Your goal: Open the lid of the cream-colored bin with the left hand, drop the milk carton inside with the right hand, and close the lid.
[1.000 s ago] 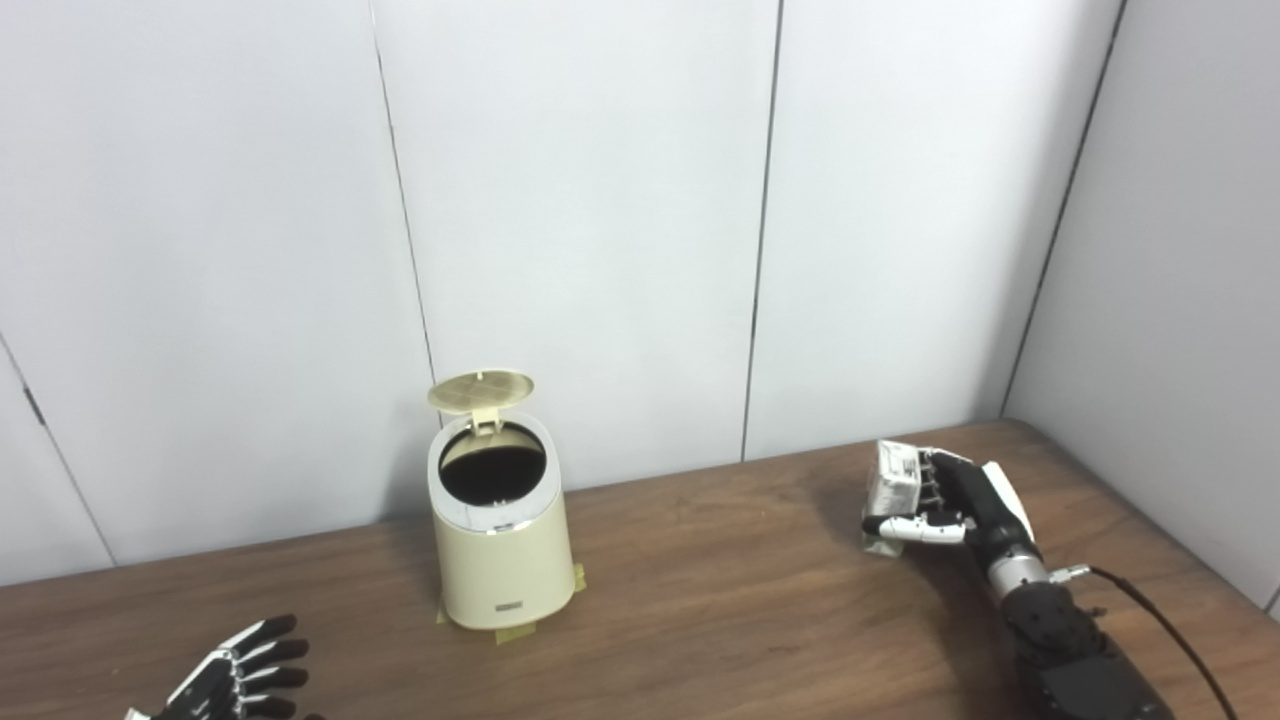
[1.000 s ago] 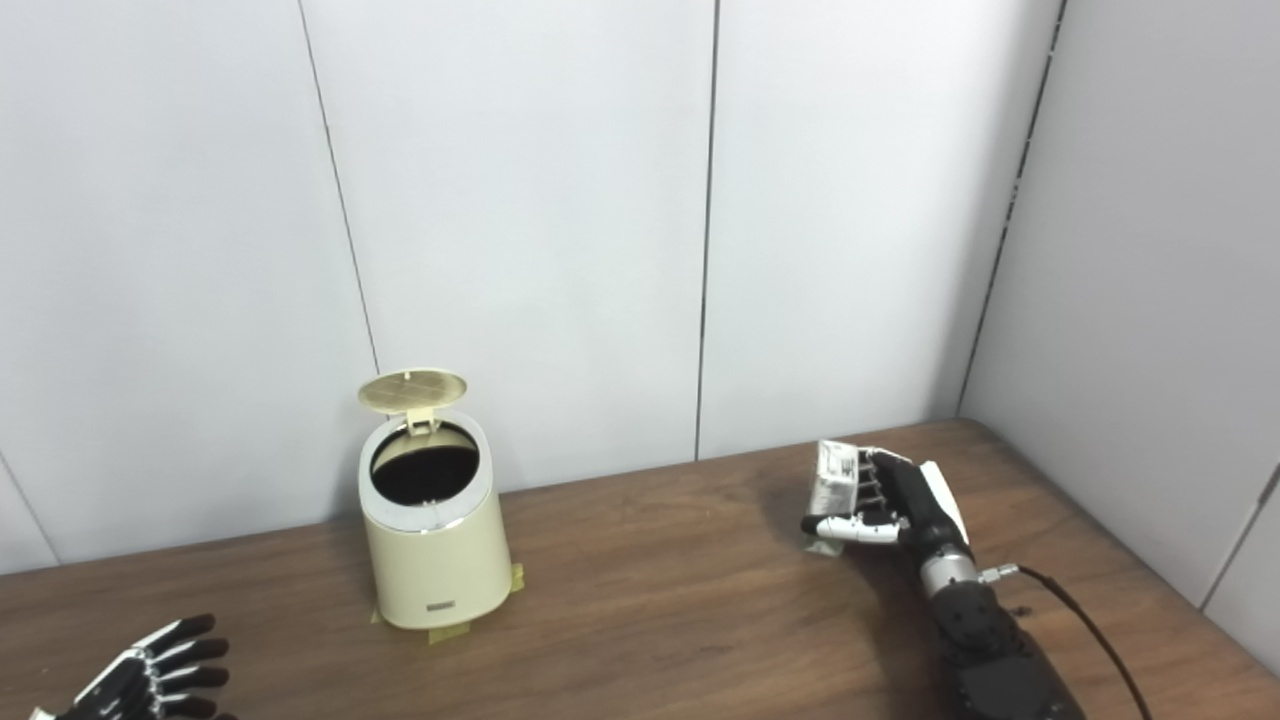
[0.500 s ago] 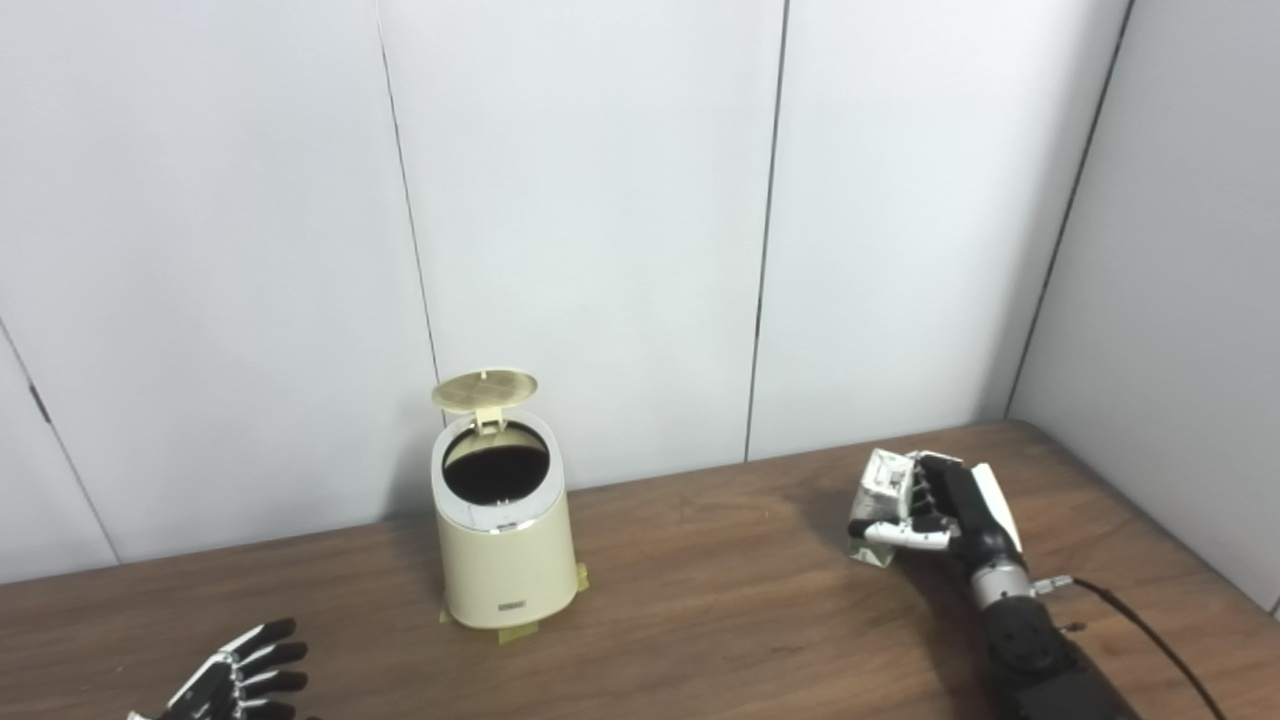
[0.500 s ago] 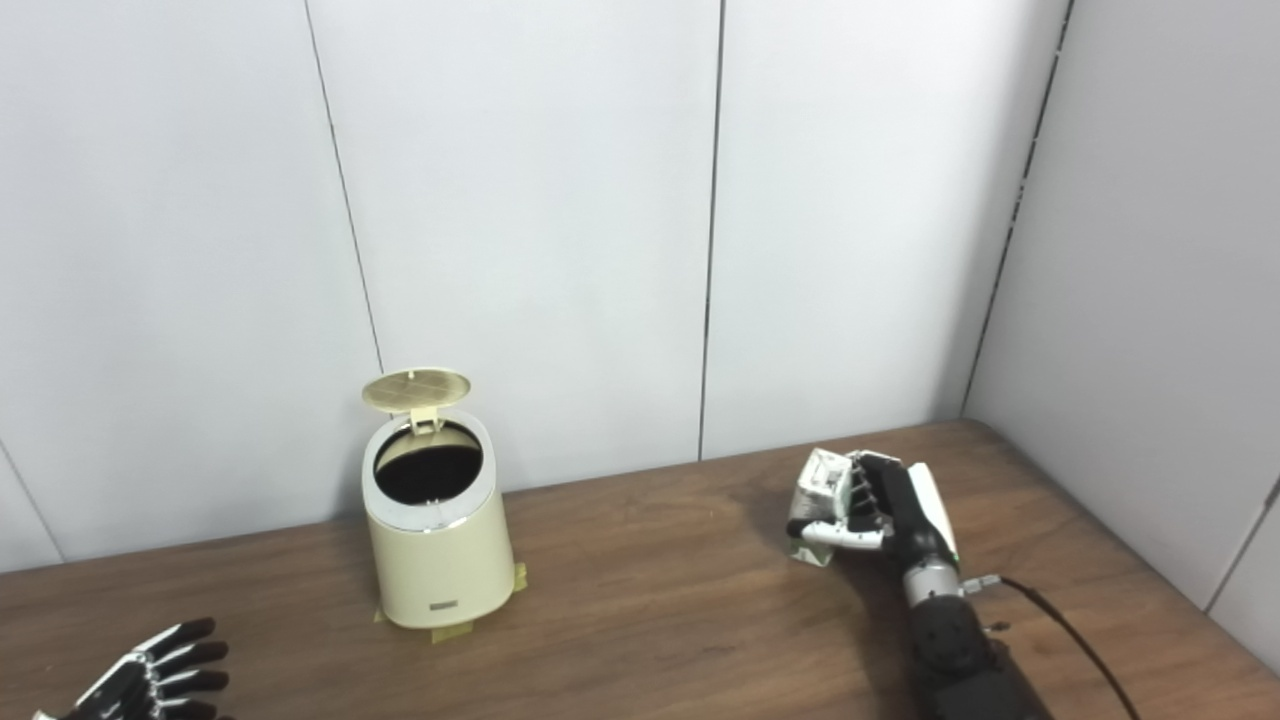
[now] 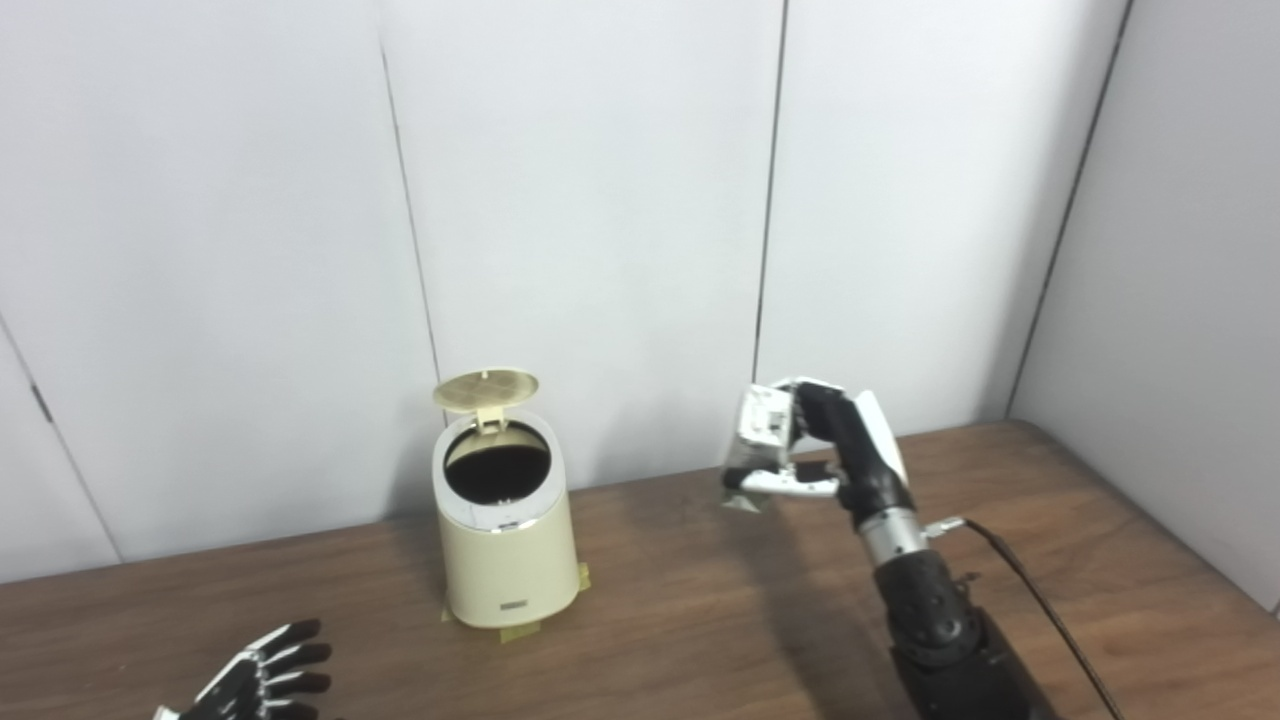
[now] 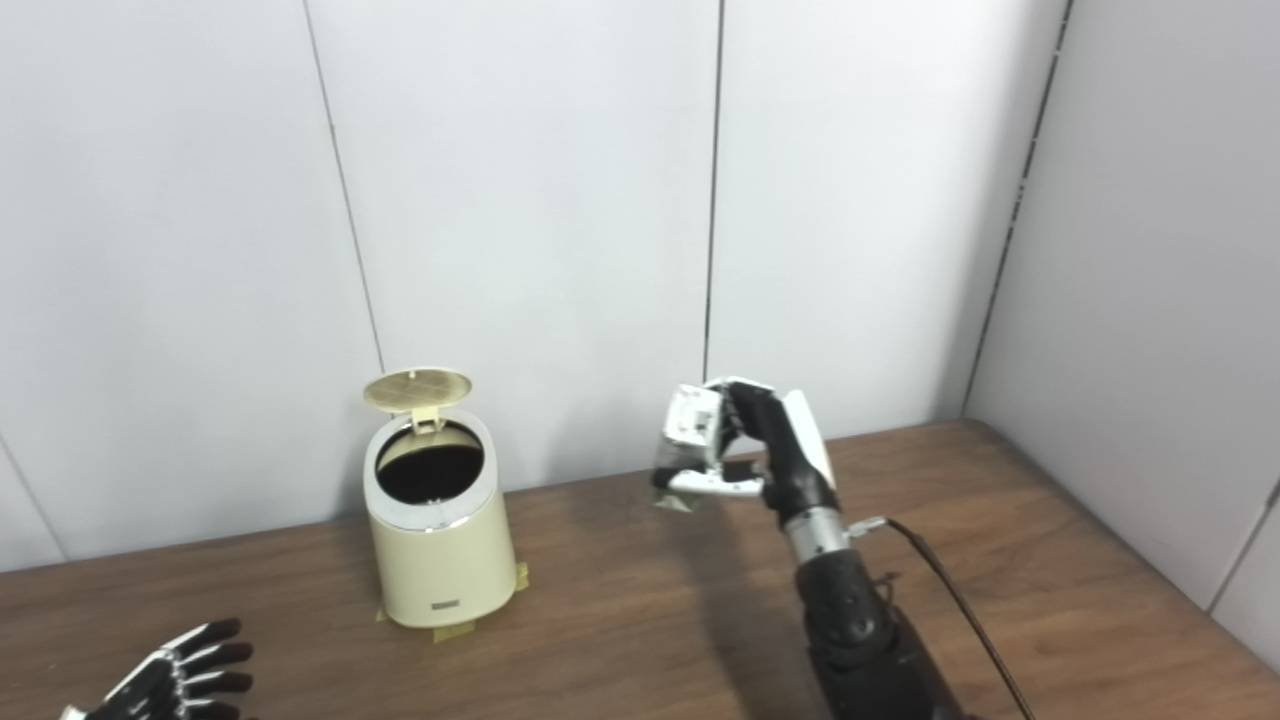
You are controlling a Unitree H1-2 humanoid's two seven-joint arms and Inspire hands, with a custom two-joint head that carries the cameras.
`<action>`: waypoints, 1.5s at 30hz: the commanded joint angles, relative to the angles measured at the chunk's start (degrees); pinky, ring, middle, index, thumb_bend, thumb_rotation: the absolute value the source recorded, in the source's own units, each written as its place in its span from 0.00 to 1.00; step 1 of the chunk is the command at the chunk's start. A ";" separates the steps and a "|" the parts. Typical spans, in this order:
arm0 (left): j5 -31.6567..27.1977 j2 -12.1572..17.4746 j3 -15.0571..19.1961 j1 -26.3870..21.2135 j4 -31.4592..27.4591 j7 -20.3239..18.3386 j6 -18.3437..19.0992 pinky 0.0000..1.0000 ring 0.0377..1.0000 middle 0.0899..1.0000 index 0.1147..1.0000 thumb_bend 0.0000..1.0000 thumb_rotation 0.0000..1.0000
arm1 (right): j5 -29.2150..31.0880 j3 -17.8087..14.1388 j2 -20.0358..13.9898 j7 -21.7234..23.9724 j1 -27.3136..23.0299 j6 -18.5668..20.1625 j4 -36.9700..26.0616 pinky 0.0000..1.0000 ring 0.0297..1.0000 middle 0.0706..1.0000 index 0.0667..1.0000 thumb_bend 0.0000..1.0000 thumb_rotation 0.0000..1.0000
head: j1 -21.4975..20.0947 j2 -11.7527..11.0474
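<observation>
The cream-colored bin (image 5: 505,555) stands on the wooden table (image 5: 700,620), left of centre. Its round lid (image 5: 486,388) is tipped up at the back and the dark opening (image 5: 497,474) shows. My right hand (image 5: 835,455) is shut on the white milk carton (image 5: 757,440) and holds it in the air, to the right of the bin and about level with its rim. My left hand (image 5: 262,677) lies low at the bottom left, fingers spread, holding nothing. In the right eye view the carton (image 6: 685,435) is likewise well to the right of the bin (image 6: 438,555).
Pale wall panels (image 5: 600,220) rise right behind the bin, and a side wall (image 5: 1180,300) closes off the table's right end. A black cable (image 5: 1040,610) runs from my right wrist over the table. Tape tabs (image 5: 515,632) sit under the bin's base.
My right hand has lifted the milk carton off the table and carried it left, toward the bin. My left hand has stayed at the bottom left. The lid has stayed up.
</observation>
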 commanded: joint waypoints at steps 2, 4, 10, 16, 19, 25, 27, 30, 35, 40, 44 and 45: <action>1.33 -1.72 -0.86 -1.23 0.32 1.51 -1.17 0.60 0.66 0.72 0.77 0.61 0.03 | 0.15 0.61 1.08 1.11 -5.56 0.49 -3.48 0.32 0.39 0.44 0.48 0.52 0.00 | 1.24 -0.17; 1.55 -2.23 -1.17 -1.42 1.08 1.65 -1.96 0.61 0.66 0.72 0.77 0.61 0.03 | 0.16 1.26 1.96 2.31 -6.27 1.15 -4.05 0.32 0.39 0.44 0.48 0.52 0.00 | 3.06 -0.32; 2.94 -3.81 -2.22 -1.64 1.69 2.52 -1.82 0.60 0.66 0.72 0.77 0.64 0.12 | -1.18 3.40 5.88 3.90 -7.79 5.53 -6.91 0.31 0.39 0.44 0.49 0.52 0.00 | 6.67 -0.45; 3.44 -5.03 -3.16 -1.86 1.75 3.31 -1.50 0.60 0.67 0.72 0.78 0.65 0.17 | -1.57 5.29 7.98 5.52 -9.56 5.75 -6.62 0.31 0.39 0.43 0.49 0.52 0.00 | 9.01 -0.52; 3.23 -5.59 -3.39 -2.00 1.97 3.41 -1.88 0.61 0.68 0.73 0.79 0.65 0.17 | -2.19 6.17 8.82 5.61 -10.63 5.07 -5.62 0.31 0.39 0.43 0.48 0.52 0.00 | 9.57 -0.52; 3.39 -6.46 -3.84 -2.11 1.85 3.75 -1.47 0.62 0.69 0.73 0.79 0.64 0.15 | -2.23 6.81 10.78 5.38 -13.28 4.04 -2.85 0.32 0.39 0.43 0.49 0.52 0.00 | 10.63 -0.28; 3.66 -6.59 -3.98 -2.15 1.88 3.89 -1.55 0.62 0.69 0.73 0.79 0.64 0.14 | -1.70 6.65 11.57 5.30 -14.14 4.11 -1.88 0.31 0.39 0.44 0.49 0.52 0.00 | 10.79 -0.21; 4.15 -6.82 -4.25 -2.14 1.69 4.13 -1.36 0.61 0.69 0.73 0.79 0.64 0.16 | -1.44 6.69 12.37 5.44 -15.49 4.01 -0.29 0.31 0.38 0.44 0.50 0.51 0.00 | 11.17 -0.02; 4.43 -7.05 -4.84 -1.97 1.34 4.59 -1.22 0.60 0.68 0.73 0.79 0.64 0.16 | -2.65 7.20 12.71 4.50 -17.24 1.05 3.29 0.30 0.38 0.44 0.50 0.51 0.00 | 11.81 0.21; 4.33 -7.17 -5.19 -1.88 1.36 4.79 -1.09 0.60 0.67 0.72 0.78 0.64 0.17 | -3.97 7.78 13.16 3.20 -18.64 -1.05 6.59 0.30 0.38 0.44 0.50 0.52 0.00 | 12.18 0.34; 4.12 -7.39 -5.26 -1.84 1.09 4.95 -0.52 0.60 0.68 0.72 0.78 0.65 0.17 | -5.25 8.25 13.15 1.96 -20.09 -3.52 10.24 0.30 0.38 0.44 0.50 0.52 0.00 | 12.28 0.52; 4.06 -7.43 -5.27 -1.83 1.07 4.95 -0.48 0.60 0.68 0.72 0.78 0.66 0.17 | -5.39 8.30 13.08 1.81 -20.34 -3.98 10.90 0.30 0.38 0.44 0.50 0.52 0.00 | 12.28 0.52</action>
